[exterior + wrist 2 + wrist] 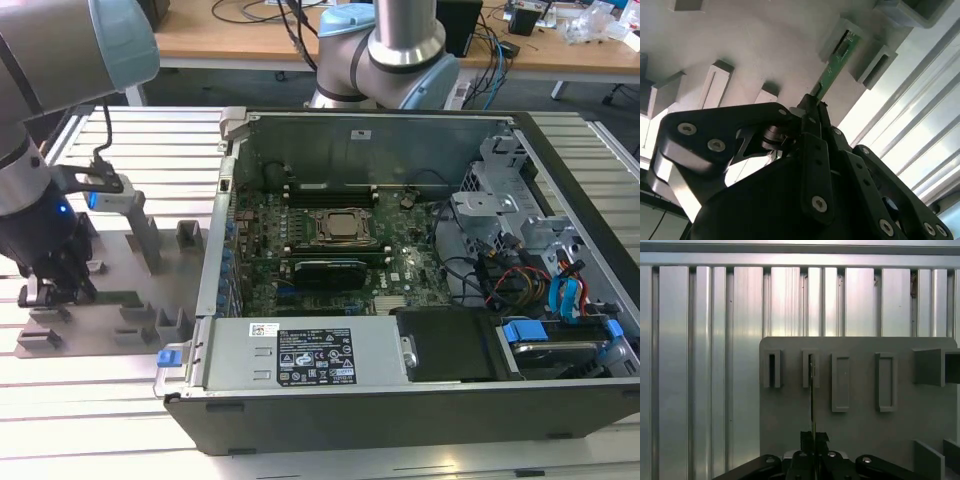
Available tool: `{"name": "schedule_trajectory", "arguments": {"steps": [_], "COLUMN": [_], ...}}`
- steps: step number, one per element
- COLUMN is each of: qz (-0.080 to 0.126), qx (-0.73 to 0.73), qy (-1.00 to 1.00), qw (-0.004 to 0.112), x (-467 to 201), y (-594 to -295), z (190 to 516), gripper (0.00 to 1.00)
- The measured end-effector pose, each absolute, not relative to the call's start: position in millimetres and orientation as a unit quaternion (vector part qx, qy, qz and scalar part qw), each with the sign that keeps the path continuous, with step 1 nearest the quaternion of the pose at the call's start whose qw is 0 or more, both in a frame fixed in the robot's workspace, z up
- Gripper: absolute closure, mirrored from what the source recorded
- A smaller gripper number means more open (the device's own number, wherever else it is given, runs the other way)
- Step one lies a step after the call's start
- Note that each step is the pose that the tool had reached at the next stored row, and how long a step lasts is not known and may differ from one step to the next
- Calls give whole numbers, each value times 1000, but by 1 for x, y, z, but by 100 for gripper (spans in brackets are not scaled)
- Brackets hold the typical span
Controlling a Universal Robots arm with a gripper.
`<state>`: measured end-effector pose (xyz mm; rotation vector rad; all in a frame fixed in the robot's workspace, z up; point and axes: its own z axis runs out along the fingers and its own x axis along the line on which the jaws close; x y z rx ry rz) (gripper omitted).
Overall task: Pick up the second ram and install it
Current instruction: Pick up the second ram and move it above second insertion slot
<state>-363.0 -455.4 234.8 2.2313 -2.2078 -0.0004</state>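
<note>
The second ram (836,64) is a narrow green board. In the second wrist view its far end is just above a slotted block of the grey holder tray (765,40). My gripper (812,106) is shut on the stick near its middle, with black fingers pressed to both faces. In the first wrist view the stick (812,400) appears edge-on as a thin line running from the gripper (814,437) to a tray slot. The exterior view places the gripper (55,290) low over the tray (150,290), at that view's left, beside the open computer case (400,390).
The case holds a motherboard with the CPU socket (343,227) and long black memory slots (330,190) beyond it. Drive bays and cables (540,290) fill its right side. Raised grey blocks (145,235) stand on the tray. Ribbed metal table (700,365) surrounds everything.
</note>
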Motion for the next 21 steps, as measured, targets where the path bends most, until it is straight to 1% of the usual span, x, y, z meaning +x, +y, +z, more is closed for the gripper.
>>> {"name": "schedule_trajectory", "arguments": {"steps": [12,19,21], "qz": [0,0,0], "qx": [711,711,711], "qy": [-703,-703,-703], "qw": [1,1,1], "x": [-363,-363,-363], "y": [-455,-455,-455], "z": [290,306,315], "gripper": [87,87,87]}}
